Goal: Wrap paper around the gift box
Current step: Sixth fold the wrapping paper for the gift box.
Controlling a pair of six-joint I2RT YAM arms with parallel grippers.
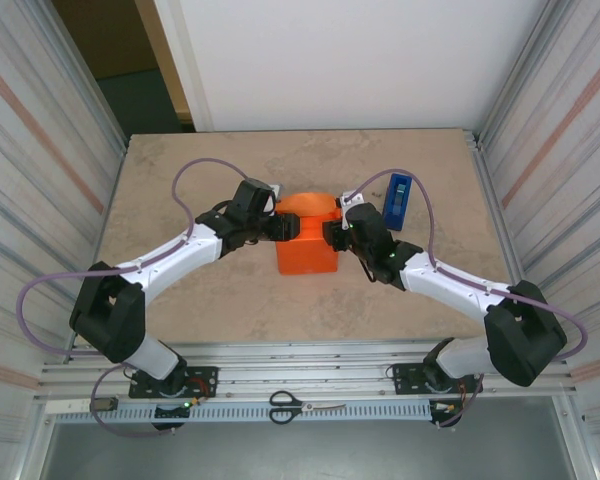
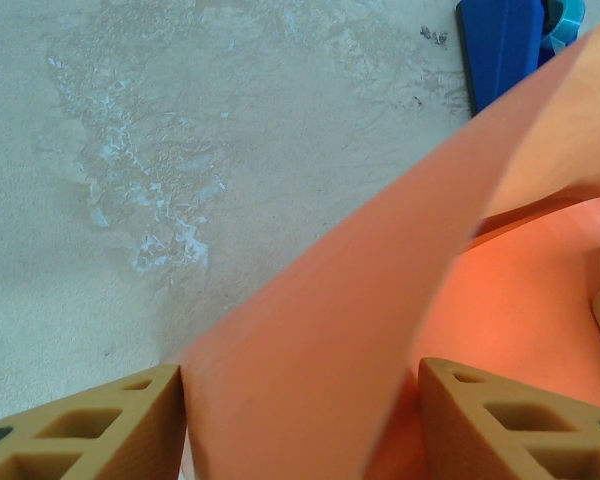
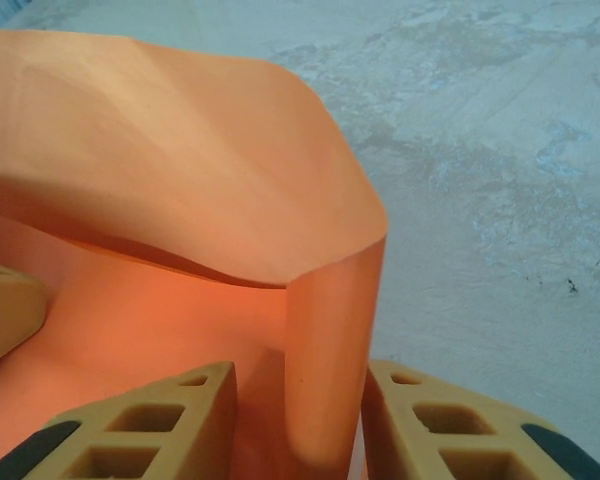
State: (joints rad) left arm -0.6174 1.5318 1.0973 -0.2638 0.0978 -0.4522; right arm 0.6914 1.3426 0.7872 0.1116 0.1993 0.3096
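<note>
One paper sheet [image 1: 307, 255], one blue dispenser [image 1: 400, 198], left fingers [image 2: 80, 430] and right fingers [image 3: 140, 430] each parted astride a paper fold

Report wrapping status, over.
Left claw open, right claw open, each straddling a raised flap. Paper folded up mid-table, gift box hidden beneath. Blue tape dispenser to its right.

We are seeing the paper [image 1: 306, 240] hiding the box; the view's edge is cutting off the dispenser [image 2: 500, 45].
</note>
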